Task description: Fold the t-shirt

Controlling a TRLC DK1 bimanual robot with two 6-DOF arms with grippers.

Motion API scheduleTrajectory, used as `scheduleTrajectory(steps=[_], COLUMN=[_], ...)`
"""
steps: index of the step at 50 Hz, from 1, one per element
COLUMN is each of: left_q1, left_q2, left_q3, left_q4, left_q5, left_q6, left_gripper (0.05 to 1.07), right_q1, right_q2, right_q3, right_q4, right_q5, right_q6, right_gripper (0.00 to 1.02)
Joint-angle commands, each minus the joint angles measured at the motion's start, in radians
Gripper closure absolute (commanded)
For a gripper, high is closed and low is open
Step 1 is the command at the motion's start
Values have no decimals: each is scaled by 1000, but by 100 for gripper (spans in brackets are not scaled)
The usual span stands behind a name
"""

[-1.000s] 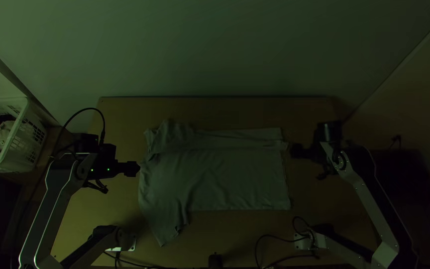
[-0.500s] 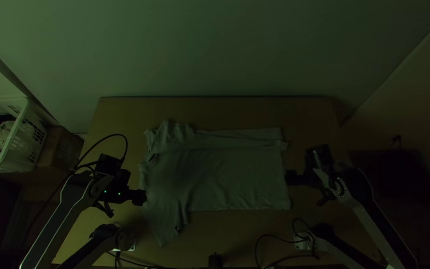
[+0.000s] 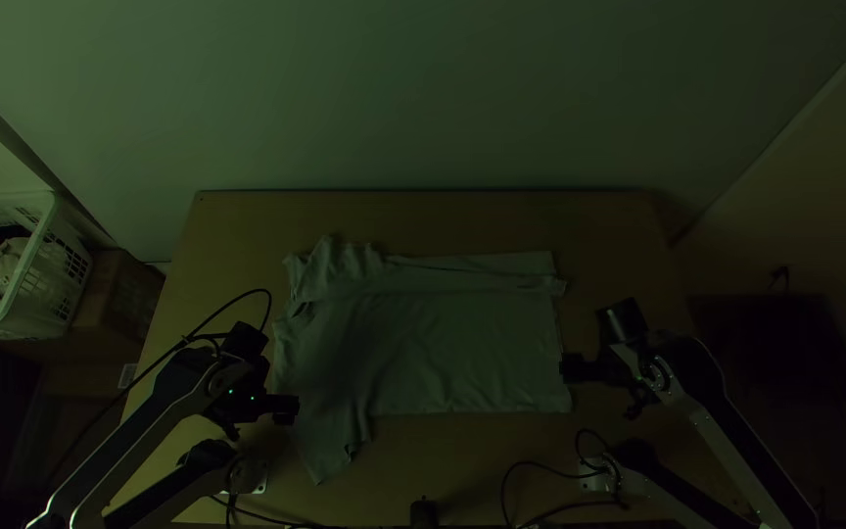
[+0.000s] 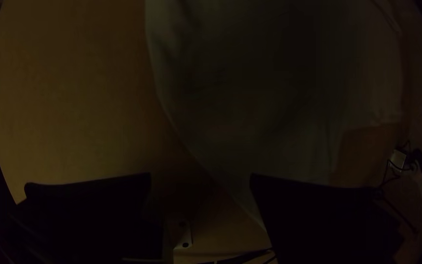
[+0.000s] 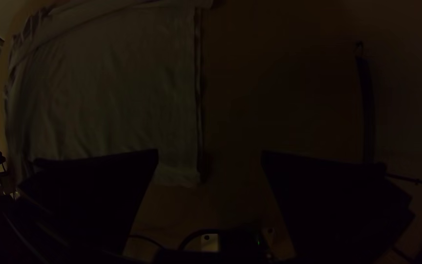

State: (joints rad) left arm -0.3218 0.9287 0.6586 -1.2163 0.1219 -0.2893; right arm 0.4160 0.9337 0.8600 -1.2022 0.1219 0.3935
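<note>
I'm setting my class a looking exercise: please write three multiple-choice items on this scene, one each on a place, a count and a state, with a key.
1. Where is the t-shirt?
A) In a basket
B) On the table
C) On the floor

2. How many robot arms are there?
A) Two
B) Three
C) Four

3. How is the left pincer?
A) Shut on cloth
B) Shut, empty
C) Open

Key:
1 B: the cloth lies across the wooden top.
2 A: a left arm and a right arm.
3 C: its black fingers stand apart, with a gap between them.
</note>
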Motion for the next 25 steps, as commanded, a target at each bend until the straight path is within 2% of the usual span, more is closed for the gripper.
scheduleTrajectory(steps=[1, 22, 25], left_q1=[-23, -125, -135], left_q2=[35, 193, 220], left_q3=[-45, -77, -77], left_q4=[11, 147, 153], left_q5=[-10, -56, -59], left_q6=[-67, -157, -163], left_gripper=[10, 11, 21], right_q1=[-6, -14, -16], right_q2=[4, 34, 40], right_q3=[-33, -62, -75], right_q4=[-25, -30, -33], right_q5=[-18, -57, -61], right_q6=[27, 25, 24], right_gripper=[6, 7, 8])
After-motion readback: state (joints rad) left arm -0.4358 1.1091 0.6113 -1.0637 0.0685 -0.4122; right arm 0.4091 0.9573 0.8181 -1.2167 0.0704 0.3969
